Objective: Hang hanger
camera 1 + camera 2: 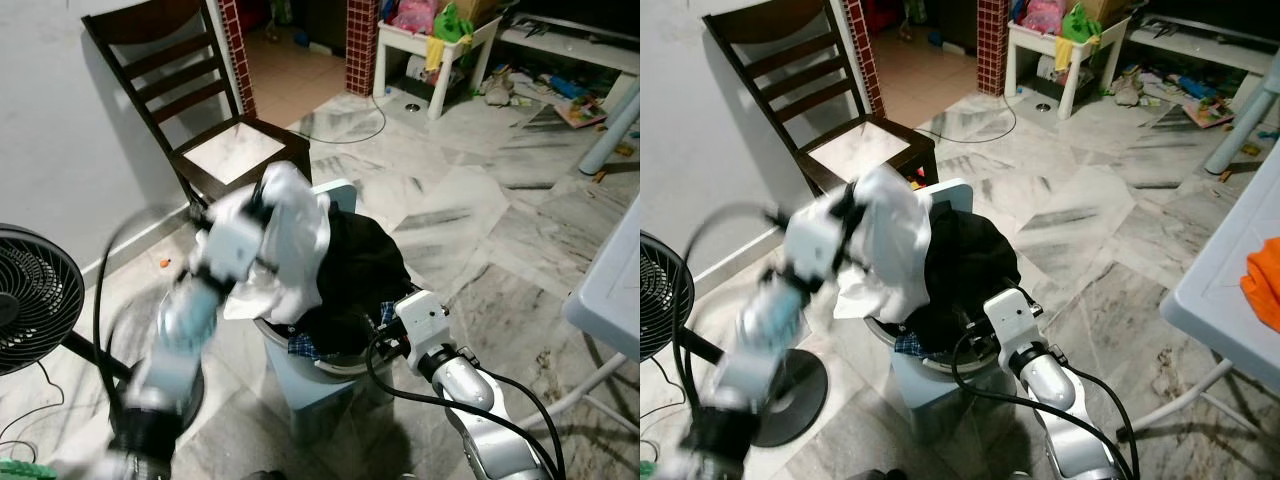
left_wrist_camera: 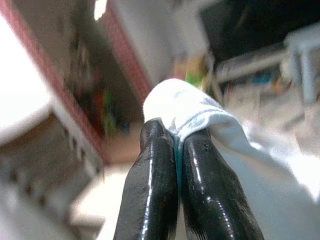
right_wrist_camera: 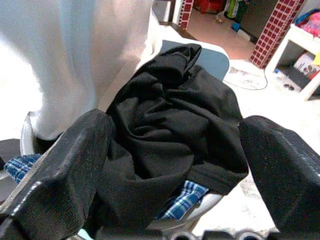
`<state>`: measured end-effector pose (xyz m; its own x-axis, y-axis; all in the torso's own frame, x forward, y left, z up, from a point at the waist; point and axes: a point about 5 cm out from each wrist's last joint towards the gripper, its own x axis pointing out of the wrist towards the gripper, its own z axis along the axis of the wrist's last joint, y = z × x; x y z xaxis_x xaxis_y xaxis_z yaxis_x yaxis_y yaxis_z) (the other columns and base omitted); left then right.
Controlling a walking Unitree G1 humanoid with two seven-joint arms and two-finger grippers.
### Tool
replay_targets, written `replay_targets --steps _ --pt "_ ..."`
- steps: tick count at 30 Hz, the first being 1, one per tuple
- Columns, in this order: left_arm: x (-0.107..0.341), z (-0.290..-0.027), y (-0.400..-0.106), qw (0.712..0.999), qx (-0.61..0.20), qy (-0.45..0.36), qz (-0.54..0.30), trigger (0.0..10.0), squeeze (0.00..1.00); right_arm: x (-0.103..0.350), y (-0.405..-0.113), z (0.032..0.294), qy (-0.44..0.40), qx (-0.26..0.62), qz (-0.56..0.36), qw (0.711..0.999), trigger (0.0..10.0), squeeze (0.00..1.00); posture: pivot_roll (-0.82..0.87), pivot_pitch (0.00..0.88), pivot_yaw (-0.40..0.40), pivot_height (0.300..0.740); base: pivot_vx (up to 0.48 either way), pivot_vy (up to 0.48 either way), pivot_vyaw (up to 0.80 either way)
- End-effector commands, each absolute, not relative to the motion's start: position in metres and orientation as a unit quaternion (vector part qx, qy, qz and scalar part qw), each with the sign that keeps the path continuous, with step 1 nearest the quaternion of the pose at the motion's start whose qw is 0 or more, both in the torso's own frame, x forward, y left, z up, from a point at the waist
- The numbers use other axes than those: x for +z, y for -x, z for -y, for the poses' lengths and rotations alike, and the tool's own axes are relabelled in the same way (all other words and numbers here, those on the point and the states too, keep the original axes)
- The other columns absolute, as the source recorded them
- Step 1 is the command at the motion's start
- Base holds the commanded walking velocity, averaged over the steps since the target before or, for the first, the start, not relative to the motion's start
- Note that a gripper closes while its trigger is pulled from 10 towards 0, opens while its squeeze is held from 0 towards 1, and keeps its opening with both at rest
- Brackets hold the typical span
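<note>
My left gripper point(image 1: 264, 196) is raised over a laundry basket point(image 1: 335, 366), shut on a fold of a white garment point(image 1: 297, 243) that hangs from it. The arm is motion-blurred. In the left wrist view the two fingers point(image 2: 150, 175) press together on the white cloth point(image 2: 186, 104), with a thin teal sliver between them. A black garment point(image 3: 170, 120) and blue checked cloth point(image 3: 186, 196) fill the basket. My right gripper point(image 3: 175, 132) stands open just in front of the black garment, at the basket's right side. I see no hanger.
A dark wooden chair point(image 1: 190, 90) stands against the wall behind the basket. A black fan point(image 1: 30, 290) is at the left, its cable on the floor. A white table edge point(image 1: 610, 280) is at the right. A cluttered white shelf point(image 1: 430, 50) stands far back.
</note>
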<state>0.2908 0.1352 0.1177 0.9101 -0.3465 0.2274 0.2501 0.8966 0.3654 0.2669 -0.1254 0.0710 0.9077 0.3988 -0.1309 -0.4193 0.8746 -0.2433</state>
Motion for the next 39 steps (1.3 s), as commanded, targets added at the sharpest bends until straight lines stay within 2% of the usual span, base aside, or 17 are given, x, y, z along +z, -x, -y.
replay_targets --steps 1,4,11,16,19,20,21,22,23,24,29,39 --pt "0.103 -0.143 -0.283 0.973 -0.123 -0.161 0.112 0.0 0.0 0.07 -0.268 0.124 0.136 0.215 -0.038 0.966 10.0 0.0 -0.08 0.053 0.062 0.74 0.0 0.0 0.0" --pt "0.086 -0.147 -0.271 0.981 -0.112 -0.142 0.069 0.0 0.0 0.07 -0.269 0.125 0.139 0.219 -0.039 0.965 10.0 0.0 -0.06 0.05 0.044 0.74 0.0 0.0 0.0" --pt "0.073 -0.161 -0.251 0.981 -0.096 -0.166 0.034 0.0 0.0 0.07 -0.276 0.121 0.125 0.224 -0.039 0.966 10.0 0.0 -0.04 0.033 0.046 0.74 0.0 0.0 0.0" --pt "0.053 -0.158 -0.234 0.991 -0.08 -0.102 -0.025 0.0 0.0 0.071 -0.29 0.132 0.033 0.142 -0.051 0.988 10.0 0.0 -0.03 0.0 0.083 0.74 0.0 0.0 0.0" --pt "0.052 -0.153 -0.231 0.991 -0.096 -0.088 -0.024 0.0 0.0 0.07 -0.295 0.139 0.009 0.11 -0.054 0.992 10.0 0.0 -0.03 0.0 0.1 0.74 0.0 0.0 0.0" --pt "0.053 -0.151 -0.231 0.991 -0.101 -0.083 -0.024 2.9 0.0 0.071 -0.295 0.141 0.003 0.104 -0.051 0.993 10.0 0.0 -0.03 0.0 0.11 0.74 0.0 0.0 0.0" --pt "0.053 -0.15 -0.231 0.991 -0.105 -0.08 -0.023 2.9 0.0 0.071 -0.295 0.143 0.0 0.101 -0.049 0.994 10.0 0.0 -0.03 0.0 0.11 0.74 0.0 0.0 0.0" --pt "0.055 -0.149 -0.233 0.991 -0.106 -0.077 -0.023 4.5 0.0 0.071 -0.296 0.143 0.0 0.098 -0.047 0.994 10.0 0.0 -0.03 0.0 0.121 0.74 0.0 0.0 0.0" --pt "0.055 -0.149 -0.233 0.991 -0.106 -0.077 -0.023 4.5 0.0 0.071 -0.296 0.143 0.0 0.098 -0.047 0.994 10.0 0.0 -0.03 0.0 0.121 0.74 0.0 0.0 0.0" --pt "0.059 -0.147 -0.236 0.991 -0.109 -0.07 -0.022 9.9 0.0 0.071 -0.296 0.144 -0.005 0.095 -0.045 0.994 10.0 0.0 -0.03 0.0 0.125 0.74 0.0 0.0 0.0" --pt "0.072 -0.144 -0.25 0.992 -0.115 -0.055 -0.011 10.0 0.0 0.068 -0.296 0.144 -0.022 0.083 -0.049 0.995 10.0 0.0 -0.04 0.0 0.137 0.74 0.0 0.0 0.0" --pt "0.079 -0.136 -0.265 0.992 -0.115 -0.046 -0.006 10.0 0.0 0.071 -0.303 0.146 -0.025 0.079 -0.041 0.996 10.0 0.0 -0.05 0.0 0.142 0.74 0.0 0.0 -0.72"
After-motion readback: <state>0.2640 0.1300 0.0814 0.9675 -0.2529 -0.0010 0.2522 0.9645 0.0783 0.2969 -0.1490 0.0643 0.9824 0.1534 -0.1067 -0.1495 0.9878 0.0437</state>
